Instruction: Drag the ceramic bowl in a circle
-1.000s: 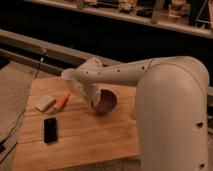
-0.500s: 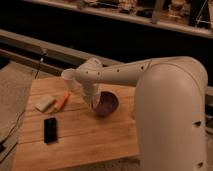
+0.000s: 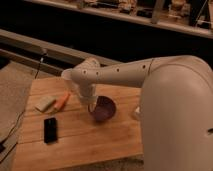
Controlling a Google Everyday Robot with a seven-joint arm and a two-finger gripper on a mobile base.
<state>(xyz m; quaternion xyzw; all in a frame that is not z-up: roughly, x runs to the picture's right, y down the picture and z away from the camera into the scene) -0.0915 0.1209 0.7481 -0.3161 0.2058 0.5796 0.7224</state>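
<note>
Now we see the end effector (image 3: 92, 106) lowered at the left rim of the ceramic bowl (image 3: 105, 110); whether it is open, closed or gripping the rim, we cannot tell. The bowl sits around the middle of the wooden counter (image 3: 80, 145), and compared with a second ago it has slid a little toward the near edge, the arm (image 3: 115, 75) following it down. To the left, the carrot (image 3: 62, 101) and the sponge (image 3: 45, 103) lie side by side. The black phone (image 3: 50, 129) rests nearer to us, and none of these three has shifted. A small white object (image 3: 135, 113) peeks out just right of the bowl.
</note>
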